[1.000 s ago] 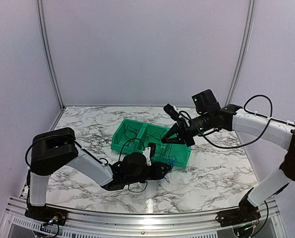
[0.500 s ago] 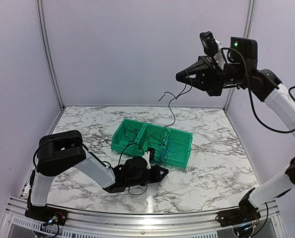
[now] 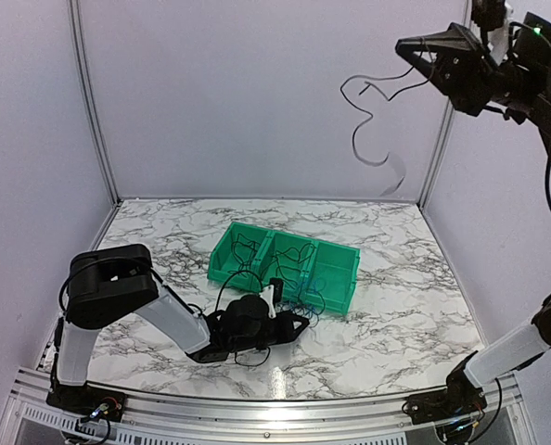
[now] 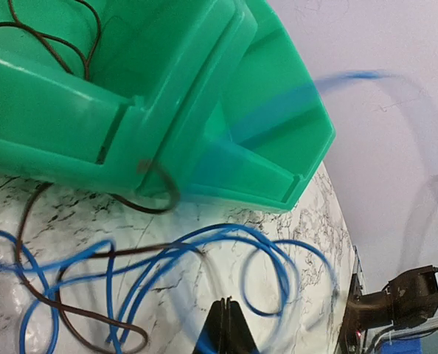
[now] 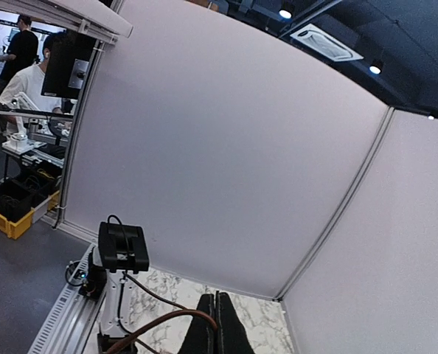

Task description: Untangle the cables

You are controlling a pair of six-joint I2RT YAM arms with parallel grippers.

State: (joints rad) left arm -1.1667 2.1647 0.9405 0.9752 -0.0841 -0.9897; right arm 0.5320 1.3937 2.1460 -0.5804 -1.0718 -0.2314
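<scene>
- The right arm has swung higher and farther right. The right fingers (image 3: 403, 43) are now near the top corner, pinched shut on a black cable (image 3: 354, 139) that dangles in the air, well above the green bin (image 3: 340, 292).
- The left fingers (image 3: 303, 321) have closed tight, low on the marble surface (image 3: 405, 306) just in front of the bin. I cannot tell whether they pinch a strand.
- Blue cables (image 4: 204, 234) lie looped on the surface around the left fingers.
</scene>
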